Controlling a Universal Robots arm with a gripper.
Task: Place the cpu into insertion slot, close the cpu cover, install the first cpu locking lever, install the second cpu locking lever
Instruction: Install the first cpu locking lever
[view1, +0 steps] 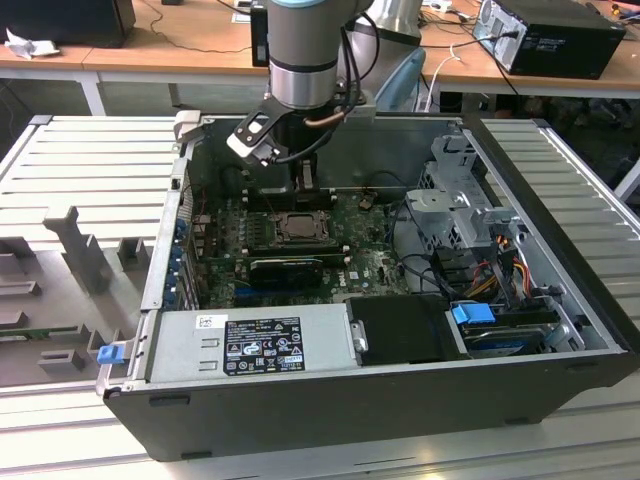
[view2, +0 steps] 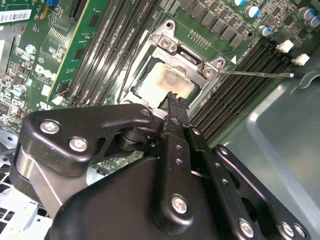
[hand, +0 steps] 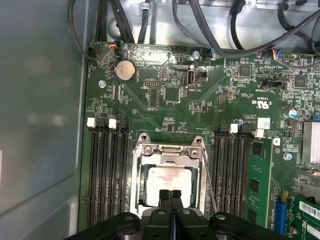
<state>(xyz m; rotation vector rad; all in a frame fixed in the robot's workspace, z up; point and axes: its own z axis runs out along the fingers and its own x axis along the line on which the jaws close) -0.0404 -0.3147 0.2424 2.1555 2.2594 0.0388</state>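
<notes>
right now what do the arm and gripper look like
The arm is a grey cylinder with a pale blue band and a silver ring; black cables loop beside it. The gripper is black, with link bars and silver screw heads.

Seen from above, the open computer case (view1: 560, 330) leaves the way down to the board (hand: 165, 100) free. The gripper (hand: 170, 194), fingers pressed together, fills the gap right over the cpu cover (hand: 170, 149). Memory slots (hand: 107, 175) hem it in on both sides, and a thin lever (view2: 255, 74) juts across one bank. In the exterior view a power supply (view1: 250, 345) walls the near side; a drive cage (view1: 455, 205) and cables (view1: 497, 272) crowd the exterior view's right.
</notes>
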